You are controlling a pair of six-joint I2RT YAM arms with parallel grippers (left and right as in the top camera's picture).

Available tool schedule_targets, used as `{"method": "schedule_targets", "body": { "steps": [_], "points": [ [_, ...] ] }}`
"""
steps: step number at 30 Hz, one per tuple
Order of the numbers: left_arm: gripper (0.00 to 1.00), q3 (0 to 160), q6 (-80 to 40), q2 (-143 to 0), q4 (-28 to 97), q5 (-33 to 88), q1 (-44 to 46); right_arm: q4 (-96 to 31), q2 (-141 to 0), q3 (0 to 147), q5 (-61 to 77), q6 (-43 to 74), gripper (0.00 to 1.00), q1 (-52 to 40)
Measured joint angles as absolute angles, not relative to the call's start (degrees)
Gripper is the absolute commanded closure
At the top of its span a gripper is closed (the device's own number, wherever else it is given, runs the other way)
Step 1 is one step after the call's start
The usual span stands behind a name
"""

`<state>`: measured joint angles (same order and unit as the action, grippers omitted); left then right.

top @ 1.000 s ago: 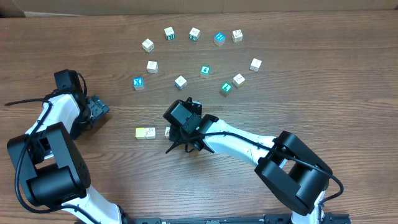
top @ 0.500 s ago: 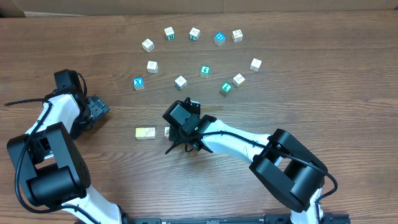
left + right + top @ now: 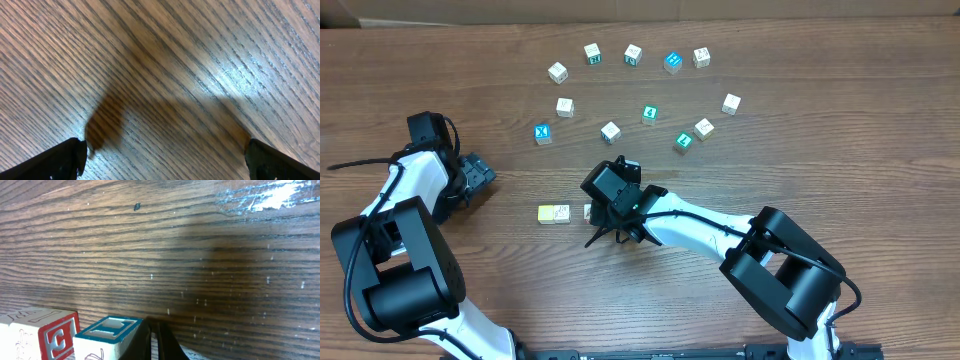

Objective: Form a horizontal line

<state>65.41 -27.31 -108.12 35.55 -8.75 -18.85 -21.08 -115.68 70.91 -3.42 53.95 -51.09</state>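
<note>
A pale yellow cube [image 3: 548, 213] and a white cube [image 3: 563, 213] lie side by side on the wooden table. A little to their right, another cube [image 3: 589, 211] is half hidden under my right gripper [image 3: 601, 214]. In the right wrist view this is a white cube with a blue "L" side [image 3: 107, 330], next to a cube with a red "E" side [image 3: 55, 335]. My right gripper [image 3: 156, 342] is shut and empty, its fingers pressed against the L cube's right side. My left gripper [image 3: 480, 175] rests far left, open over bare wood [image 3: 165, 170].
Several loose cubes lie scattered in an arc at the back, among them blue ones [image 3: 542, 133] [image 3: 672, 62], teal ones [image 3: 683, 141] [image 3: 649, 114] and white ones [image 3: 610, 131]. The right arm [image 3: 720, 225] stretches across the table's middle.
The right arm has edged slightly to the left with its gripper shut beside the L cube. The left arm and the other cubes have not moved.
</note>
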Motion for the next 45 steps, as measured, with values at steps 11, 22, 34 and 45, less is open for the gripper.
{"method": "schedule_targets", "body": {
  "steps": [11, 22, 34, 45],
  "points": [
    [0.01, 65.4, -27.3, -108.1, 35.6, -8.8, -18.9, -21.2, -115.7, 70.9, -3.4, 54.0, 0.96, -51.1],
    [0.01, 65.4, -27.3, -108.1, 35.6, -8.8, -18.9, -21.7, -115.7, 70.9, -3.4, 51.7, 0.96, -51.1],
    [0.00, 65.4, -27.3, -108.1, 35.6, -8.8, -18.9, -22.1, -115.7, 70.9, -3.4, 49.8, 0.96, -51.1],
    [0.00, 65.4, -27.3, -108.1, 35.6, -8.8, -18.9, -22.5, -115.7, 70.9, -3.2, 49.5, 0.96, -50.7]
  ]
}}
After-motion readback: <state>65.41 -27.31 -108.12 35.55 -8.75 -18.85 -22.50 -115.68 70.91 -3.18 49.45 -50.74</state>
